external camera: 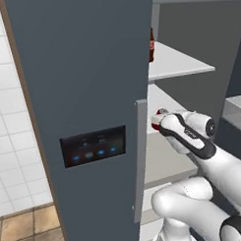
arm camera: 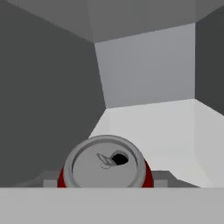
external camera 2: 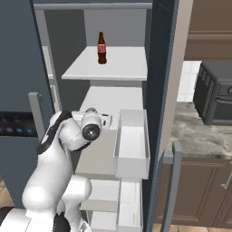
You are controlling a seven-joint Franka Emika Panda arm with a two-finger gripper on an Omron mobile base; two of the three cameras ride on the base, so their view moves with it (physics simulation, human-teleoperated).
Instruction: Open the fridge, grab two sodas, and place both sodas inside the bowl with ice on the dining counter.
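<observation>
Fridge (external camera 2: 158,68) right door open, left door (external camera: 87,94) closed. Arm reaches onto middle white shelf (external camera 2: 108,102). Soda can (arm camera: 105,162) red, silver top with tab facing hand camera, between gripper (arm camera: 105,183) fingers; grip contact hidden, cannot tell. Can's red edge (external camera: 156,122) at shelf's left edge. Brown bottle (external camera 2: 101,48) upright on upper shelf.

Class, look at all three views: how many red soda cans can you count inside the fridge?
1. One red soda can is on a middle shelf of the fridge, right at the gripper; a sliver of it shows beside the door edge. A second can may be hidden behind the arm.
</observation>
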